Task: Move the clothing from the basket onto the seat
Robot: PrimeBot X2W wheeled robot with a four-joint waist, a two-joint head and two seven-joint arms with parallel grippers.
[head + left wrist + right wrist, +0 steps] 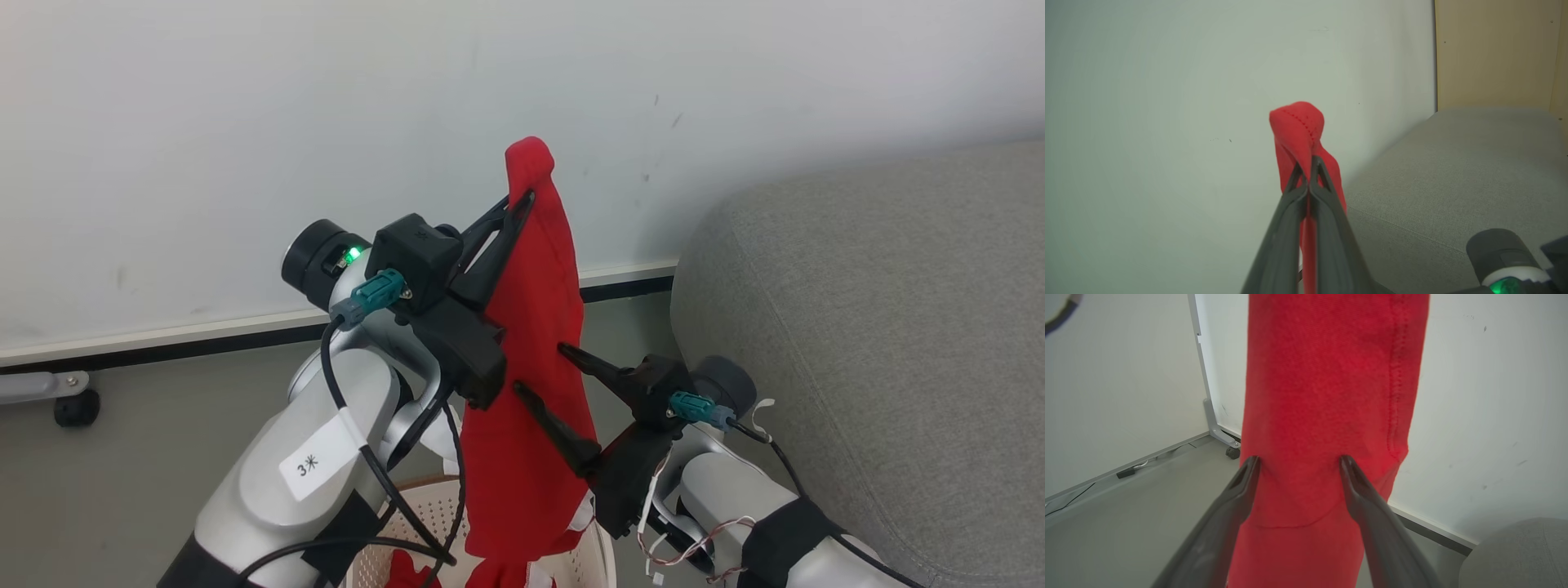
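Pale wall (245, 122) behind, grey floor (122, 474) below, grey seat (857, 327) close on the right, basket (424, 488) underneath. Pinched shut in the left gripper (526, 196), top of the red clothing (531, 457), rest hanging down to the basket; right gripper (540, 367) spread wide, tips at the fabric's middle. Open gap between cloth and seat edge.

We see the clothing (535, 327) hanging from our left claw (529, 196) above the near basket (433, 510). Our right claw (540, 367) is beside it and the seat (882, 343) is farther right.
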